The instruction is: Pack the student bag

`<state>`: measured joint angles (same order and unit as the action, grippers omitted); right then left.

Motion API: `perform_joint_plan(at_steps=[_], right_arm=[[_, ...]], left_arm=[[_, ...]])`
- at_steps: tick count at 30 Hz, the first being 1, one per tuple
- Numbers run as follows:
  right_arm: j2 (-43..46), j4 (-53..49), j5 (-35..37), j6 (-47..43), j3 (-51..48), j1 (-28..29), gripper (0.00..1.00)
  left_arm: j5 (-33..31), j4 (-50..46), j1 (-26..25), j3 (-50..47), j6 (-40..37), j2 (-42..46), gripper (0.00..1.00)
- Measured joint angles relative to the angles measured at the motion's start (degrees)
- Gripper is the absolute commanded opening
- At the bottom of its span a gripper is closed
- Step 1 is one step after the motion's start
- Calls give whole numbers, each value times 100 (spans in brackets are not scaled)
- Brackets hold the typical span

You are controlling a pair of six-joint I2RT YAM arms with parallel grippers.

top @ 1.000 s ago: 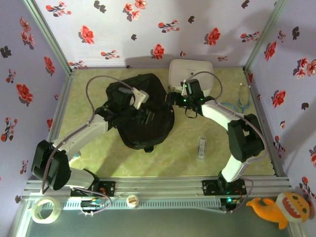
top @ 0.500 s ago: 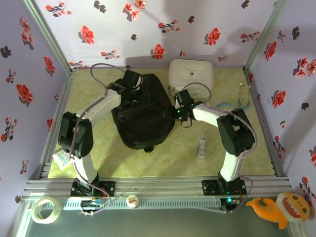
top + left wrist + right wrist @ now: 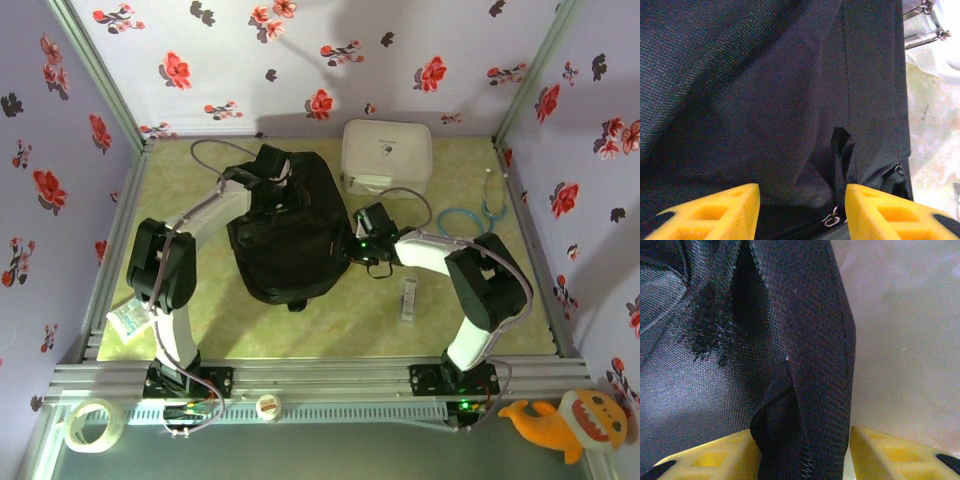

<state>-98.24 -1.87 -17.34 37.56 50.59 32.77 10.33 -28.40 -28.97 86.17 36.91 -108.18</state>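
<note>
Student bag: the student bag (image 3: 290, 235) is lying flat in the middle of the table (image 3: 340, 325), well inside both arms' reach.
Long axis: it is running from the far wall back toward the arm bases, and the near end is tapering.
Look: black woven fabric is slumping and creasing, so I'm taking it as soft and mostly unfilled. A small metal zip pull (image 3: 830, 219) is glinting at a seam, and a fuzzy patch (image 3: 705, 335) is showing on an inner fold.
Left gripper: the left gripper (image 3: 802, 197) is pressing in at the bag's far end, so the bag is stretching away from it toward the bases. Its yellow fingers are standing apart with cloth bulging between them. I cannot tell whether they are pinching it.
Right gripper: the right gripper (image 3: 802, 442) is sitting at the bag's right flank, about halfway along, so the bag is lying to its left. Its fingers are straddling a rolled edge that is nearly filling the gap. I cannot tell whether they are biting.
Nearer arm: neither, as both are touching fabric.
Coming move: I'm guessing the two will be spreading an opening, one drawing along the axis and one across it.
Around: a white zip case (image 3: 387, 155) is sitting just beyond the far right corner. A teal loop (image 3: 462, 217) and a small grey oblong (image 3: 408, 298) are lying apart to the right.
</note>
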Motion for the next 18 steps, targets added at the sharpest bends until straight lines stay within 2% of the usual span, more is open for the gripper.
perform_joint_plan(at_steps=[9, 13, 18], right_arm=[[118, 153, -46, 13, -153, 26, 50], [232, 317, -92, 24, -308, 70, 51], [785, 310, 90, 57, -544, 74, 67]], left_arm=[[188, 192, 11, 46, 160, -328, 45], [81, 138, -9, 101, 149, -345, 45], [-389, -111, -197, 164, -131, -201, 49]])
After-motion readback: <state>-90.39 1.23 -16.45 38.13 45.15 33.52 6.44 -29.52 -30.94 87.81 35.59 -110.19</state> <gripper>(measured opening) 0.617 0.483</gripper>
